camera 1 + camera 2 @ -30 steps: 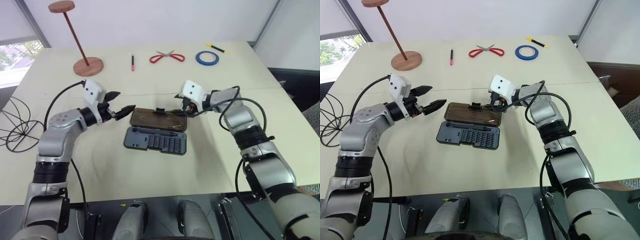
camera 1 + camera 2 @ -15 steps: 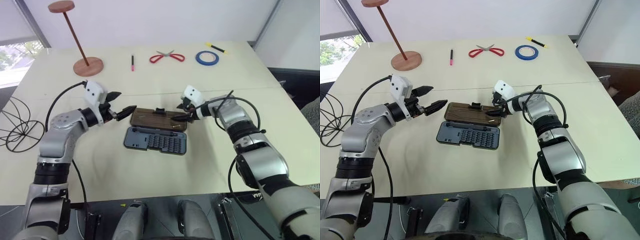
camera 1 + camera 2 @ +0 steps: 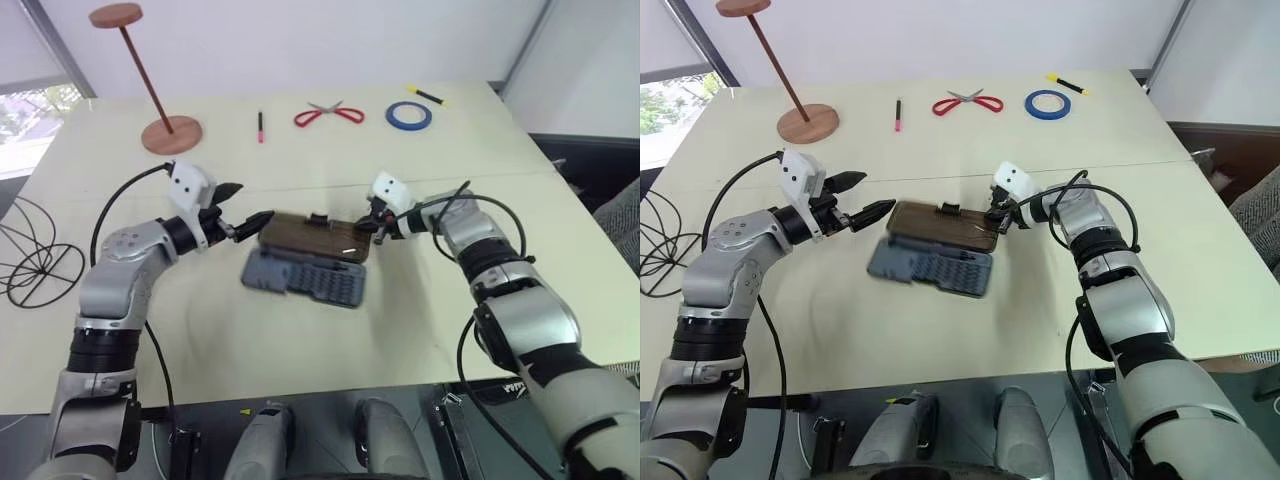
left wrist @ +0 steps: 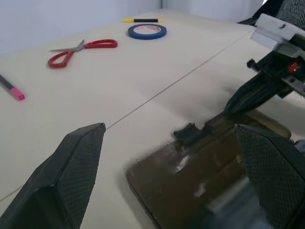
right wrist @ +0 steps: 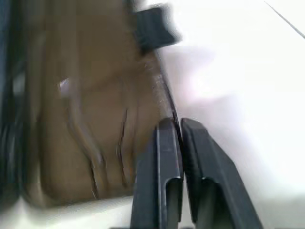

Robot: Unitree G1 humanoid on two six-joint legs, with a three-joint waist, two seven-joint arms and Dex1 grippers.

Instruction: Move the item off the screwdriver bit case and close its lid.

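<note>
The flat rectangular dark grey-blue plastic screwdriver bit case [image 3: 305, 279] lay open near the middle of the pale tabletop [image 3: 300, 140], its tray of bit rows skewed and blurred, seemingly tipped off the surface. The smoky brown translucent hinged lid [image 3: 313, 236] sat on the far side of the tray, its small black latch tab [image 3: 318, 219] on the far edge. The globe-shaped cage of thin black wire hoops [image 3: 40, 258] stood well apart, at the table's left edge, so that step looked done.

The right gripper [image 3: 998, 222] had its two black fingers [image 5: 167, 157] pressed together at the lid's right-hand far edge; whether the rim was pinched between them or merely touched could not be told (wrist view too smeared). The left gripper [image 3: 246, 222] hovered just beside the lid's left end, fingers spread wide, holding nothing.

Handling judgement: case looked light and slick-bottomed, likely to slide or tip rather than let the lid pivot. The lid seemed thin, stiff but flexible plastic; a corner lift could twist it. Best hold probably the far edge near the latch tab, with the free gripper bracing the tray's left end. Bits may spill if the tray tilts further.

Red-handled scissors [image 3: 320, 115], a blue tape roll [image 3: 409, 116] and a pink-tipped pen [image 3: 260, 126] lay along the far side, clear of the work.
</note>
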